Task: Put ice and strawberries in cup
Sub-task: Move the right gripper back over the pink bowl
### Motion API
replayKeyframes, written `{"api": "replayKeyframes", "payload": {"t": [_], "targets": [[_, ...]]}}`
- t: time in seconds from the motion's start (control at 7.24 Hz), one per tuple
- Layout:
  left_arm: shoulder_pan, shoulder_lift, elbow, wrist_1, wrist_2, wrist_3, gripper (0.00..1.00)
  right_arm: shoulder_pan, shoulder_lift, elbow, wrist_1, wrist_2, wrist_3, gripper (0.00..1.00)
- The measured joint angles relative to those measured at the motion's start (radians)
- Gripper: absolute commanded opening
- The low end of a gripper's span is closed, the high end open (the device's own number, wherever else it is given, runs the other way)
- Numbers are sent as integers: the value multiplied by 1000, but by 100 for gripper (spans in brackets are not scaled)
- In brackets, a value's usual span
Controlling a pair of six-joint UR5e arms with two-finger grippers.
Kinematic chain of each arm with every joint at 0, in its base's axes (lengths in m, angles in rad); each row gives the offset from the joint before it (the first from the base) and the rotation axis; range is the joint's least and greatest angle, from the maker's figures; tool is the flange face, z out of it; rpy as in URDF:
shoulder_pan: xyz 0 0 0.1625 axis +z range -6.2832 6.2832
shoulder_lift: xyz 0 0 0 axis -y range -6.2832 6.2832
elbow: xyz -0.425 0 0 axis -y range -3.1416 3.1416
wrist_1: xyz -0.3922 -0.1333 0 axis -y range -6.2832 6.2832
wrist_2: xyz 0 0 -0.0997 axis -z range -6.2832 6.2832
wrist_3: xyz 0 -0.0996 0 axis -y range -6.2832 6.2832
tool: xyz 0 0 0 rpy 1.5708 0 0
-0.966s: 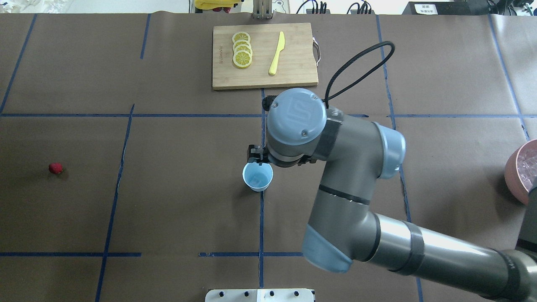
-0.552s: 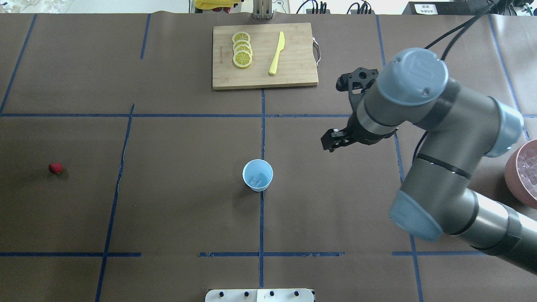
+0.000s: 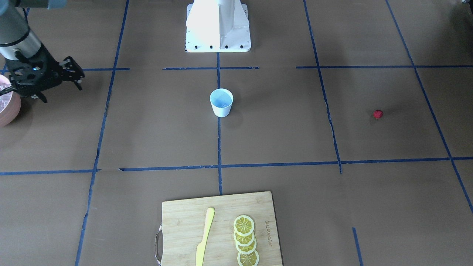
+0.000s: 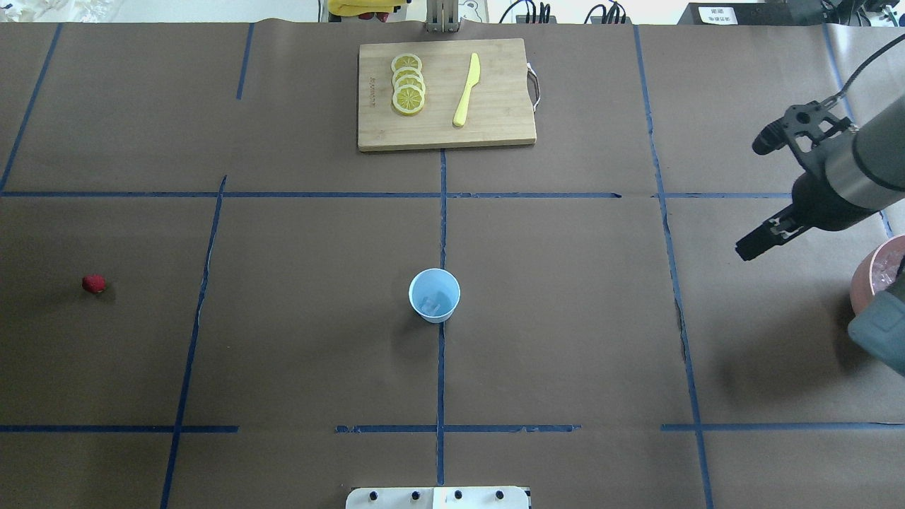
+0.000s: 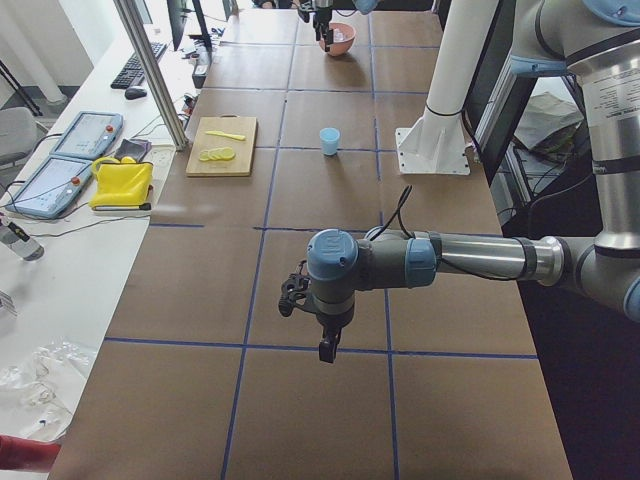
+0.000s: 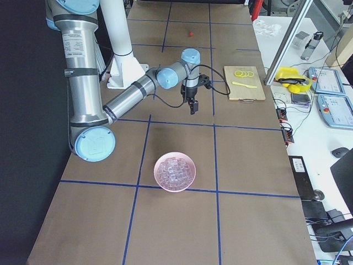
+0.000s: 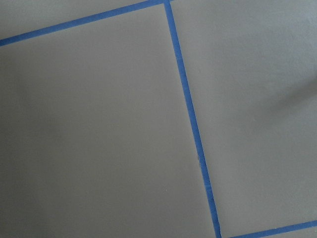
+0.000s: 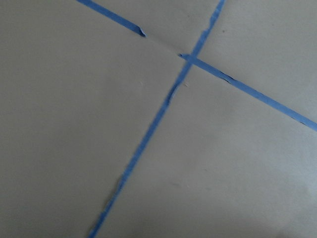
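Observation:
The white cup stands upright at the table's centre, also in the front view. A pale ice cube lies in its bluish bottom. More ice fills the pinkish bowl at the right edge. The red strawberry lies alone at the far left, on the right in the front view. My right gripper hangs empty above the table just left of the bowl, and its jaws look open in the front view. My left gripper shows only in the left side view, so I cannot tell its state.
A wooden cutting board with lemon slices and a yellow knife lies at the far middle of the table. The white robot base stands at the near edge. Blue tape lines cross the brown table cover.
My right arm has swung from the cup's rim far to the right, towards the bowl. The cup and the strawberry have not moved.

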Motion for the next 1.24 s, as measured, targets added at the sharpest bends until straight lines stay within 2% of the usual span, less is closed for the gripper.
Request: {"api": "replayKeyframes", "payload": {"t": [0.28, 0.55, 0.97, 1.24], "targets": [[0, 0, -1, 0, -1, 0, 100, 87, -179, -10, 134, 33, -225, 98], [0, 0, -1, 1, -1, 0, 100, 147, -276, -47, 194, 59, -511, 95], [0, 0, 0, 4, -1, 0, 100, 174, -308, -116, 206, 61, -912, 94], [0, 0, 0, 6, -1, 0, 100, 196, -307, -157, 206, 60, -1070, 92]]}}
